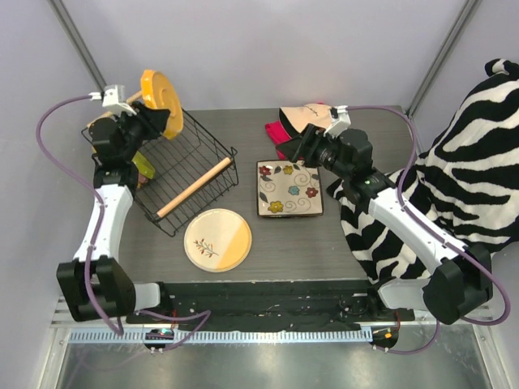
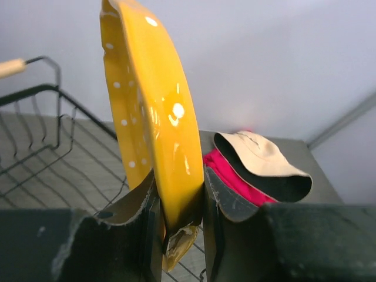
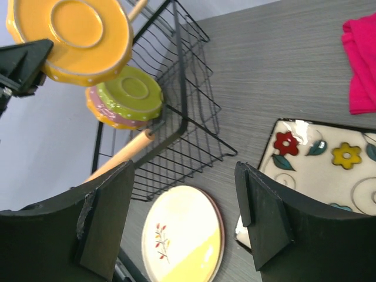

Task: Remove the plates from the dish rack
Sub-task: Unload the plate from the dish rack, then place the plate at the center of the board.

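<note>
- Left gripper (image 2: 179, 197) is clenched on the lower edge of the orange plate (image 2: 150, 117), which stands on edge in the air above the far left end of the dish rack (image 3: 179, 70).
- Right gripper (image 3: 183, 173) is released and empty, hovering by the far edge of the square plate (image 1: 289, 189).
- Out on the table (image 1: 268, 243): the square plate right of centre, and the cream-yellow plate (image 1: 217, 239) near centre, just beside the rack.
- In the rack: a green plate (image 3: 129, 91) against a pink plate (image 3: 114, 121).
- Step judged: putting the orange plate into the rack, with the task roughly half done.
- Next move calls for lowering it on edge into the rack before release. The edge grip may slip.
</note>
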Robot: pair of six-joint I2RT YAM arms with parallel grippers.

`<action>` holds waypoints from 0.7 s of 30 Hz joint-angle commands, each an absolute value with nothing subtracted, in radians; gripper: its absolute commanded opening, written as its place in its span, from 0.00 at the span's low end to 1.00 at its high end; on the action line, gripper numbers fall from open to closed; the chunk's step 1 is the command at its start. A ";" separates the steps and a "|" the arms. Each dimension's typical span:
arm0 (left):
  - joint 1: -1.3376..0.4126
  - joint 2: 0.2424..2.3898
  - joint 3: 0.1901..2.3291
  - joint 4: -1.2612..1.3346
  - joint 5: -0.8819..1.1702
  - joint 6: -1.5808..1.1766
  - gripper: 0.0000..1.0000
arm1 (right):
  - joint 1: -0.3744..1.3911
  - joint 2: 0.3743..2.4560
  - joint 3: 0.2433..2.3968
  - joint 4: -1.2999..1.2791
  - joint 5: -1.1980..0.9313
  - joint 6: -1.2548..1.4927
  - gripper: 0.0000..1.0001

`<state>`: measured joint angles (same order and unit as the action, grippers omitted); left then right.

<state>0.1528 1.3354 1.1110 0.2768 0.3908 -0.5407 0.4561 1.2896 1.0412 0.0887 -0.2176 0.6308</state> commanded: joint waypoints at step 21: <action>-0.371 1.055 1.055 0.144 0.201 0.192 0.00 | 0.607 1.429 1.276 0.342 -0.411 0.930 0.84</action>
